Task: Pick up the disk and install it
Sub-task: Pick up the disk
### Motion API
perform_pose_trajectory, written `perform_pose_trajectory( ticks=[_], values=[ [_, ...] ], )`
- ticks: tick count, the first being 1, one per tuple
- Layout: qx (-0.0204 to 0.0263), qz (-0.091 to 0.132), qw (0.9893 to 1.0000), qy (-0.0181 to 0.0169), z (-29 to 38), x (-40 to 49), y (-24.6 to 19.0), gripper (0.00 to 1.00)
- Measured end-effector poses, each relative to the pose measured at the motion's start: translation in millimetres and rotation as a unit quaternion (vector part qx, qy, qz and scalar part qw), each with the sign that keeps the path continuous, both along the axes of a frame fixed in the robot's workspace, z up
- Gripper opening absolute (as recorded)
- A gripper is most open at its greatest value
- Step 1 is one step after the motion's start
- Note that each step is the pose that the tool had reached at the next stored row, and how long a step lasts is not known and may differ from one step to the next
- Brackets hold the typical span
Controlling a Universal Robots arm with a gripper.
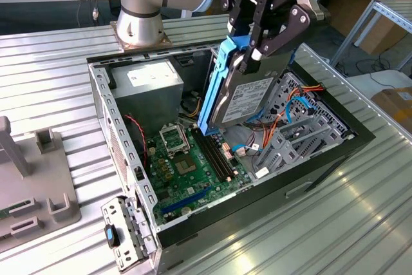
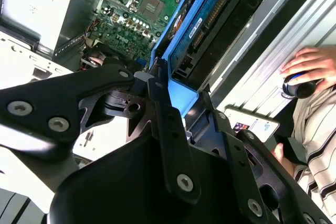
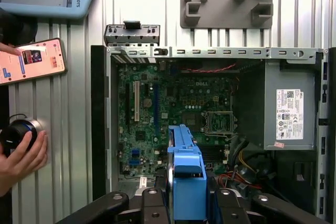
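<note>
Ok so, front of the exterior view first. There's a small metal bracket (image 1: 122, 236) with a blue latch lying on the ribbed metal table (image 1: 335, 223), right at the near corner of the computer case (image 1: 309, 178). Off to the exterior view's left sits a grey fixture (image 1: 38, 185) with slots in it, apart from the case. The case is on its side with the panel off, so you look straight in at the green motherboard (image 1: 187, 169).

Over the board is the disk (image 1: 248, 101), dark grey body in its bright blue carrier. It's tipped up steep, nearly on end, with the low end down inside the case between the power supply (image 1: 151, 85) and the grey drive cage (image 1: 302, 136). Can't really tell if that low end is touching the board or just hanging above it, the angle's bad for that. The gripper (image 1: 252, 55) has it by the top end, clamped in on either side of the carrier. In the first wrist view the blue end pokes out between the black fingers (image 3: 152, 208).

Behind the case, the arm's base (image 1: 138, 17) is bolted to the table. Out past the case in the first wrist view, a person's hand (image 3: 23, 156) rests on a dark round knob (image 3: 16, 132), with a phone (image 3: 34, 61) lying nearby.
</note>
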State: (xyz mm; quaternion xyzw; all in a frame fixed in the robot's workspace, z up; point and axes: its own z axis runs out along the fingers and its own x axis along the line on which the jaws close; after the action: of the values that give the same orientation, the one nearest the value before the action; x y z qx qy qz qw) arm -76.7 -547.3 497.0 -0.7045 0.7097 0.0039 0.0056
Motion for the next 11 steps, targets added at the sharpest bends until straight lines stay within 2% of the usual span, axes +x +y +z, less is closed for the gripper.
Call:
perform_pose_trajectory(
  ticks=[2,7,11],
  values=[
    [0.0000,0.000,1.0000,0.0000,0.0,0.0,-0.1,0.37],
    [0.0000,0.000,1.0000,0.0000,-0.1,10.7,-0.2,0.37],
    [0.0000,0.000,1.0000,0.0000,-0.1,14.8,-0.2,0.37]
  ],
)
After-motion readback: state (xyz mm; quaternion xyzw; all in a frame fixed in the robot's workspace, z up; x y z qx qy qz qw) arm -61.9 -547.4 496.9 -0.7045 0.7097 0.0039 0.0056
